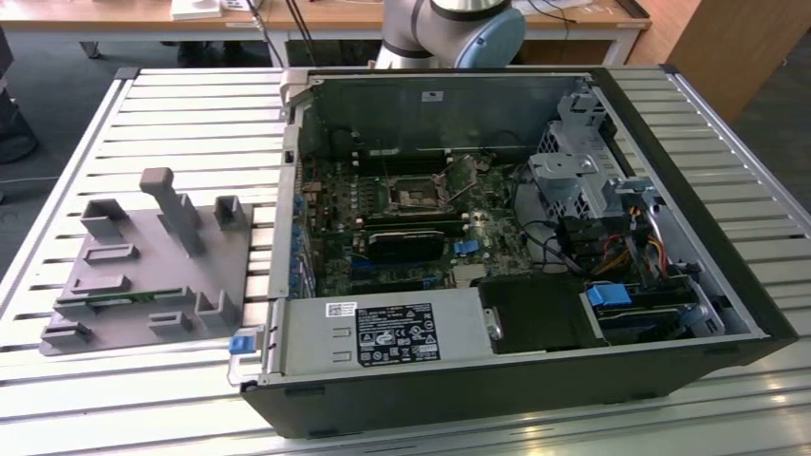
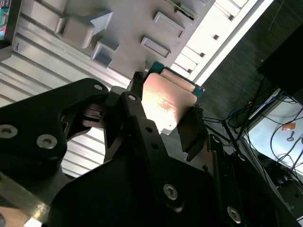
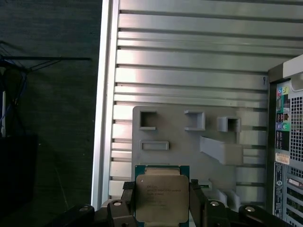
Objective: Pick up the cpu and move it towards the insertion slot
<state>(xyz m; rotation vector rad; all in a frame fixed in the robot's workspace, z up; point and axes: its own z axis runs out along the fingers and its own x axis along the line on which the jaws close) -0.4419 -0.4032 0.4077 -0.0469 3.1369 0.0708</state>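
The gripper (image 3: 162, 204) has its 2 black fingers (image 3: 196, 201) clenched on opposite edges of the cpu (image 3: 162, 197). An edge grip like this leaves the silvery lid and the underside free, which suits a chip that has to go flat into a socket. In both wrist views the cpu hangs in the air above the grey plastic tray (image 3: 175, 127), level and touching nothing but the fingers, so the pick-up looks complete. The tray lies on the slatted metal table (image 1: 190, 114) at the exterior view's left, just beside the open computer case (image 1: 709, 285). The insertion slot (image 1: 416, 195) sits far inside that case on the green motherboard, well apart from the tray, with its metal frame facing up to receive the chip.
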